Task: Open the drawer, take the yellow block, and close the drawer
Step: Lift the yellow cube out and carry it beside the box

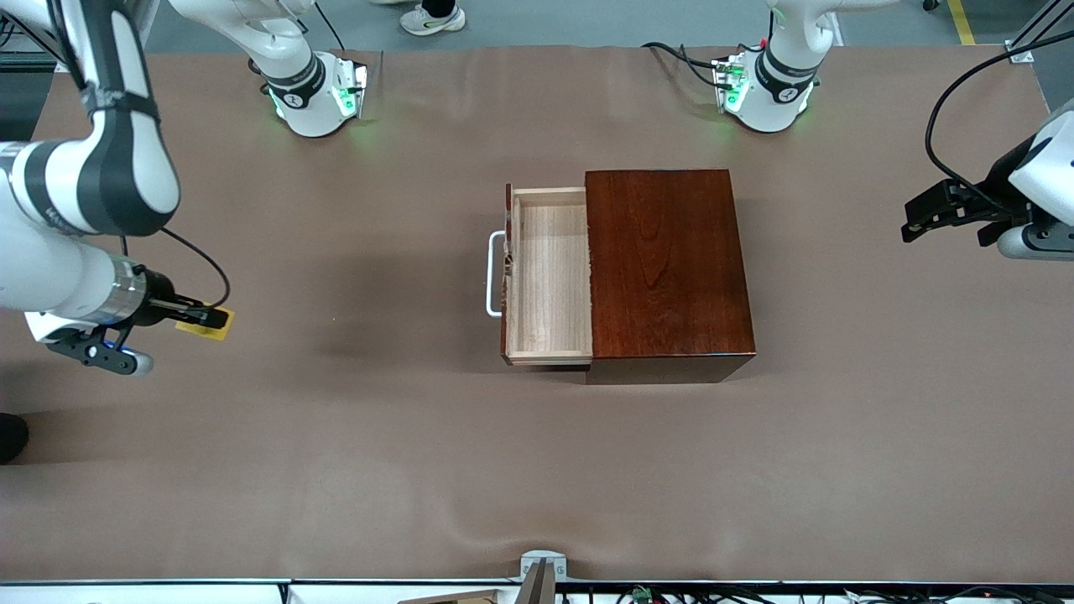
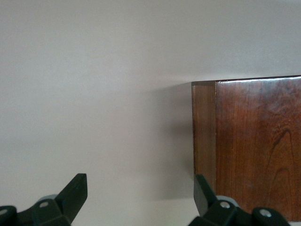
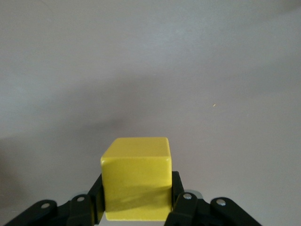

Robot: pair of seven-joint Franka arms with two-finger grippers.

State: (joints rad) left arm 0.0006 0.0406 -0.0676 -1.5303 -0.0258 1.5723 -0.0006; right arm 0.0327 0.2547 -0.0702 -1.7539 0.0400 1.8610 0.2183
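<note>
right wrist view: the right gripper (image 3: 136,207) is clamped on the yellow block (image 3: 136,181), one black finger (image 3: 94,200) pressed to each side of the cube, whose top and one face show bright against the plain worktop (image 3: 188,70) under it. in the front view the right gripper (image 1: 211,317) sits at the right arm's end of the worktop (image 1: 336,470), the yellow block (image 1: 206,327) showing as a yellow patch just under its dark fingertips, high over the brown surface; the block is held clear of the worktop.

well apart from it, mid-worktop, the drawer (image 1: 550,277) stands pulled out of the wooden box (image 1: 667,264) toward the right arm's end. the light plywood tray shows a bare floor, and the white handle (image 1: 493,274) stands out from the drawer's dark front. the box's glossy reddish-brown top lies flat.

the left gripper (image 1: 944,214) waits over the worktop at the left arm's end, well apart from the box, its fingers spread. in the left wrist view the left gripper (image 2: 140,193) shows two black fingertips (image 2: 75,190) standing wide, with the worktop (image 2: 94,94) between them and one corner of the wooden box (image 2: 249,141) near one fingertip.
</note>
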